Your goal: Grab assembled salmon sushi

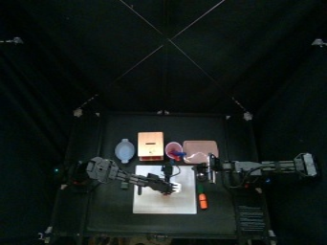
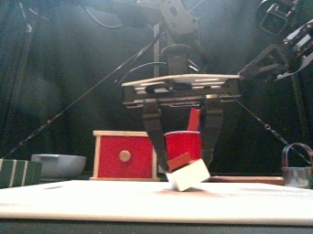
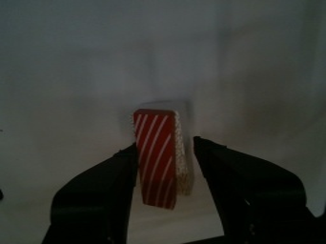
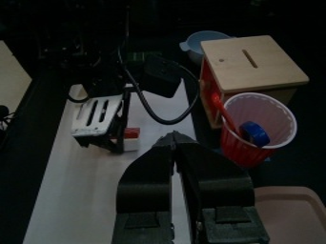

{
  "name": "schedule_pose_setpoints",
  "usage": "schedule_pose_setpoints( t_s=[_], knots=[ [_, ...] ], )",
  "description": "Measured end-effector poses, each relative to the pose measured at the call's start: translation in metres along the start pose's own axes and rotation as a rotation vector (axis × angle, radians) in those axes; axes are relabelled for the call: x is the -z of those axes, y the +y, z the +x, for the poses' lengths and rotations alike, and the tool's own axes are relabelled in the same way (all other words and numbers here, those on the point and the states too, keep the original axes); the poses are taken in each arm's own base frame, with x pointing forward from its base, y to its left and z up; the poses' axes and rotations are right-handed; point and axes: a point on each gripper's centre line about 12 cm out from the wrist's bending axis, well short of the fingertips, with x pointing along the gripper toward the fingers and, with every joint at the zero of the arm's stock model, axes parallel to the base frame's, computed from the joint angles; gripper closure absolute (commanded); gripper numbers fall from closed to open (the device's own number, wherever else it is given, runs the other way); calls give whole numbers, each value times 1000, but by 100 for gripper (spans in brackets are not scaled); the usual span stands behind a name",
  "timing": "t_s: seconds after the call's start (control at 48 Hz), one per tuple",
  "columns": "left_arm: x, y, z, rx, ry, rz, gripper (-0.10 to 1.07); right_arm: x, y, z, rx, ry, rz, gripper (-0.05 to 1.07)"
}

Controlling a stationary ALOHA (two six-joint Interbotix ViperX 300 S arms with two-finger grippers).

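Observation:
The assembled salmon sushi (image 3: 160,157) is a small block with a red, white-striped top and white sides. It lies on the white board (image 1: 183,188), between the two jaws of my left gripper (image 3: 163,152). Those jaws stand wide, one close on each side of it. In the front view the sushi (image 2: 188,175) sits tilted, a low corner at the board, with the left gripper (image 2: 184,172) hanging straight down around it. I cannot tell whether the jaws touch it. My right gripper (image 4: 174,143) hovers shut to the right of the board (image 4: 71,195).
A brighter orange piece (image 1: 201,201) lies at the board's right edge. Behind the board stand a bluish bowl (image 1: 124,149), a wooden box (image 1: 152,145), a red cup (image 4: 254,129) with something blue inside, and a pink tray (image 1: 198,150).

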Motion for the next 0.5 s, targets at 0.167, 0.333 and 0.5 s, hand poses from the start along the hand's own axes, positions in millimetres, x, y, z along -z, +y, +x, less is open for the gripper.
schedule_pose_setpoints(
  t_s=[0.167,0.333,0.5],
  knots=[
    [-1,0,0,-3,1,-2,9,0,0,0,0,2,2,101],
    [-2,1,-4,-16,-3,-3,9,1,0,0,0,2,2,101],
    [-5,5,-15,-39,-17,23,9,1,0,0,0,2,2,101]
  ],
)
